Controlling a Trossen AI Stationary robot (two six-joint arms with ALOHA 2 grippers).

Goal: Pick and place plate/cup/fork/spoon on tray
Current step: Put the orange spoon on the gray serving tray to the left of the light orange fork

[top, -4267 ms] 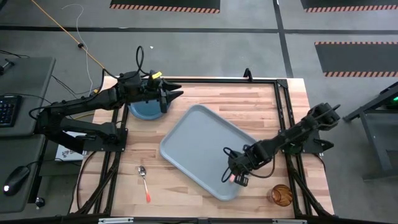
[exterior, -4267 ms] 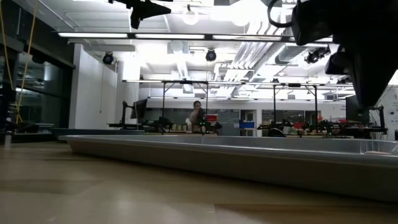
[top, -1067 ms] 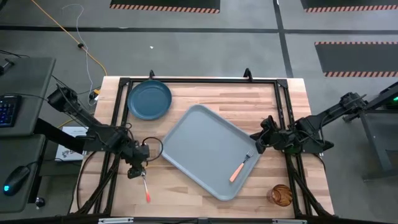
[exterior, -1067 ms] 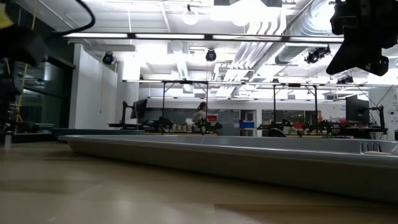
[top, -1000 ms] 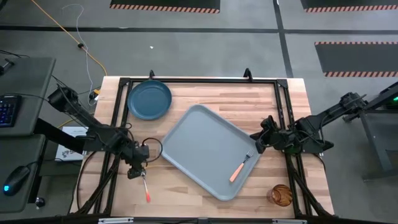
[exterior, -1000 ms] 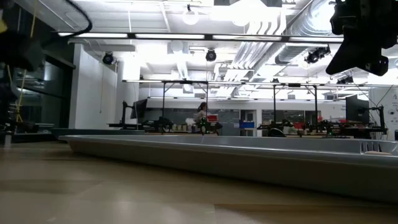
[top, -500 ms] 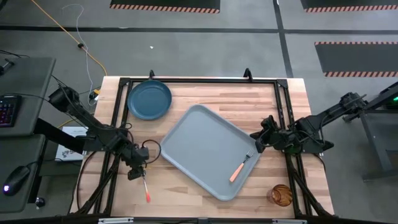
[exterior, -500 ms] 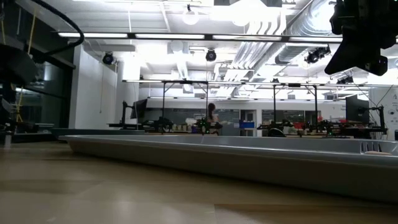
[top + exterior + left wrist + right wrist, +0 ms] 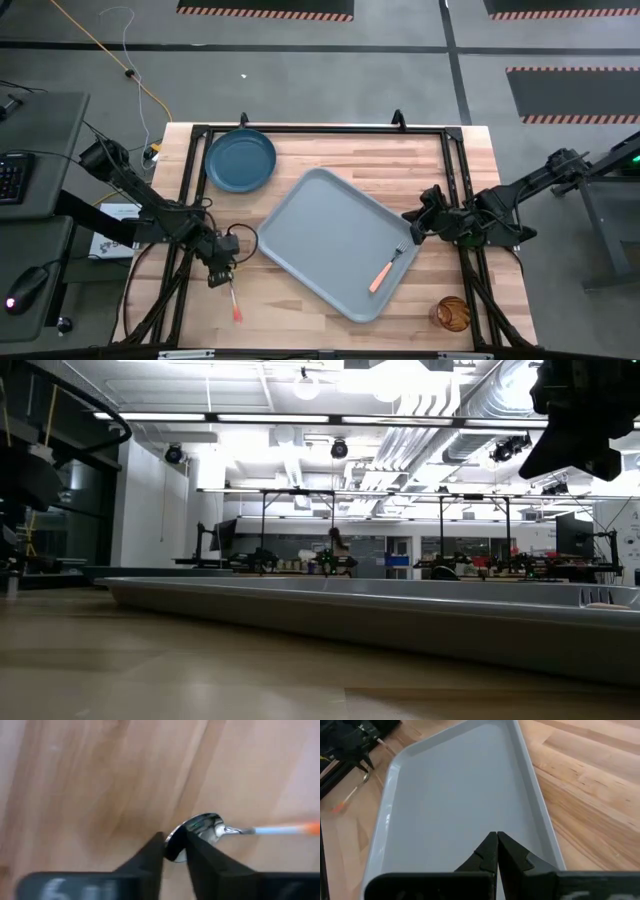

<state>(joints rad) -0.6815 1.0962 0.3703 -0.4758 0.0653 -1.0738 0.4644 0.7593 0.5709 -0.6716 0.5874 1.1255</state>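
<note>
Left gripper point(image 9: 222, 274) low at the near-left of the table point(image 9: 340, 150), fingers point(image 9: 150, 857) pinched on the bowl of the spoon point(image 9: 200, 829); in the left wrist view the silver bowl sits betw. the two dark tips, handle running off to one side. High view: spoon's red-orange handle point(image 9: 235, 305) trails toward the near edge, just left of the tray point(image 9: 320, 235).

Right gripper point(image 9: 413, 228) at the tray's right edge, near the fork's tines; right wrist view shows its fingertips point(image 9: 496, 851) pressed together w/ nothing betw. them, tray floor point(image 9: 455, 805) beyond.

Containers: tray lies diagonally at table centre, holds only the fork point(image 9: 384, 269), peach handle toward the near side, tines toward the right gripper. Plate point(image 9: 240, 160) at far-left corner of table, off the tray, nothing on it. Cup point(image 9: 452, 313) at near-right corner, off the tray, well apart from the fork.

Low view: tray's long grey wall point(image 9: 360, 618) spans the table; a bit of the fork's handle point(image 9: 598, 597) just shows above its lip at right; a dark piece of one arm point(image 9: 575, 420) hangs at upper right. A person point(image 9: 336, 545) stands far off in the room behind.

Vs. 4.3 s ago: fork was then in the right gripper over the tray's near-right part, now lies released; left arm was over the plate at far left, now down at the spoon. Vs. 0.5 s ago: arms and all items nearly unchanged; the distant person has shifted a little.
</note>
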